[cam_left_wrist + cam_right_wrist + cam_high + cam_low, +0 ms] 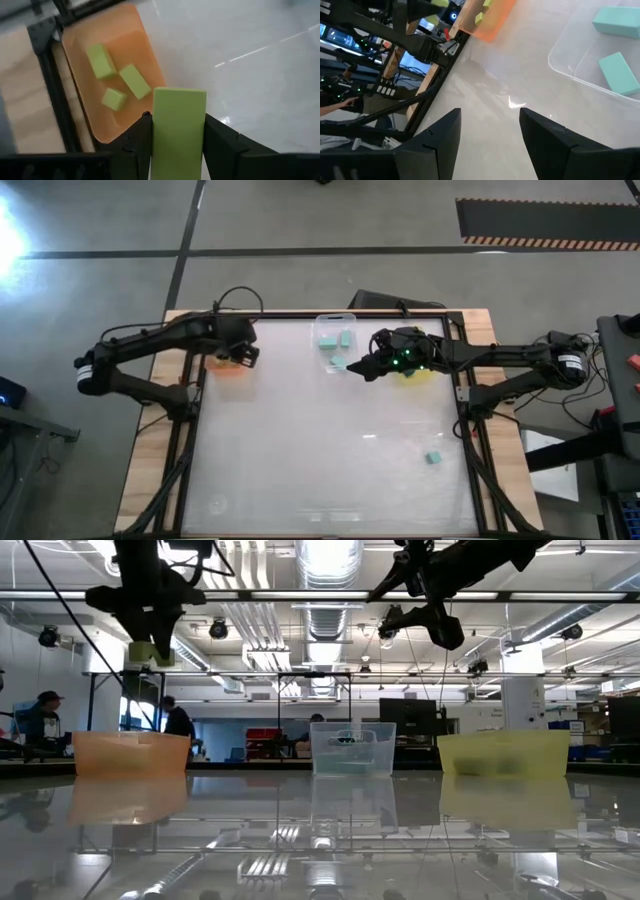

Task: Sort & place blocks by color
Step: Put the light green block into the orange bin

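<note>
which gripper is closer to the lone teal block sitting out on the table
Right. The right gripper, open, hangs beside the clear plastic tray, with the lone light teal block on its side of the table. The left gripper holds a yellow-green rectangular block over the orange tray, farther away.

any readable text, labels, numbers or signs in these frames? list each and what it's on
None readable in any view.
Blocks, orange tray and clear tray: no markings.
Block in the left tool: plain green face.
Screens and signs in the room behind, low view: too small to read.
</note>
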You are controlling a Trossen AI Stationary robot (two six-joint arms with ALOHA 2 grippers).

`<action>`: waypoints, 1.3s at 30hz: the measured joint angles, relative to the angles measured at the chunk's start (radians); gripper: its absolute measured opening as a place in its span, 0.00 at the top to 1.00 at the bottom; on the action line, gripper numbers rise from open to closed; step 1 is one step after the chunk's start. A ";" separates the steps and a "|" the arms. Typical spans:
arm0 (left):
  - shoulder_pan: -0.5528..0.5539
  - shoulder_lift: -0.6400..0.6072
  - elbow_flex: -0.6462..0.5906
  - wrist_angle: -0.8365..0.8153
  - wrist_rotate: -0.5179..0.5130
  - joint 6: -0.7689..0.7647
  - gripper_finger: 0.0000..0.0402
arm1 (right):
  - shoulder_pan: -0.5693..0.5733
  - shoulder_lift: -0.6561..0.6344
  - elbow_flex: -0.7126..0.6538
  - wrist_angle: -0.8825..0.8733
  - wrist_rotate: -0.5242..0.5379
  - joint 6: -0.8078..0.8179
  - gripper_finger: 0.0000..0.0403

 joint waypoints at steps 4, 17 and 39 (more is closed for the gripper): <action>0.042 0.049 0.042 -0.004 -0.006 0.088 0.70 | 0.000 0.000 0.000 -0.001 0.000 0.000 0.52; 0.213 0.078 0.035 -0.008 0.001 0.208 0.70 | 0.000 0.000 0.000 -0.002 0.000 -0.003 0.52; 0.505 0.395 -0.077 0.235 -0.002 0.442 0.66 | 0.000 0.001 0.000 -0.003 0.000 -0.040 0.52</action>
